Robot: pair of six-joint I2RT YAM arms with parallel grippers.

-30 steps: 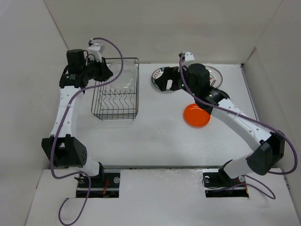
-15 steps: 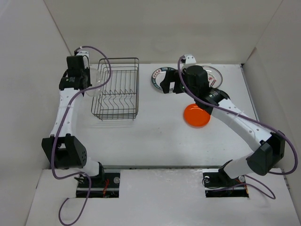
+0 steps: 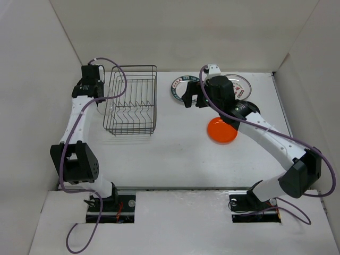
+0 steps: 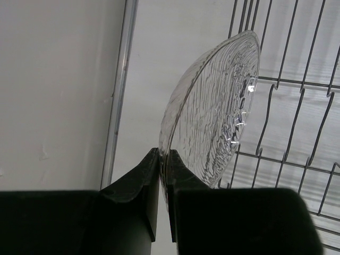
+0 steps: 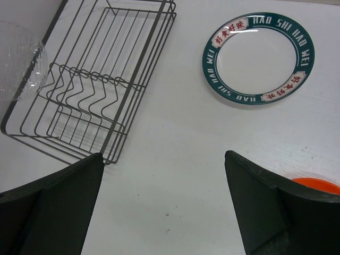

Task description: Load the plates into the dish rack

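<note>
- The left hand (image 4: pixel 162 159) is clamped shut on the lower rim of the clear plate (image 4: pixel 212 111), which is ribbed, glassy, held on edge and leaning.
- A second ago this hand carried the plate over the far right part of the dish rack (image 3: pixel 155 106). It has since swung out to the rack's left wall.
- Whether the plate stands inside that wall or just outside cannot be told. From above it nearly vanishes against the white bench (image 3: pixel 175 159).
- The green-rimmed plate (image 5: pixel 258 58), white-centred with lettering, lies flat right of the dark wire rack. Overhead, the right hand (image 3: pixel 192 94) partly hides it.
- That hand hovers with fingers spread wide, holding nothing, and has barely shifted.
- The glossy orange plate (image 3: pixel 222 130) lies flat nearer the arms, cut off in the right wrist view.
- The red-marked plate (image 3: pixel 241 85) is partly hidden behind the right arm.
</note>
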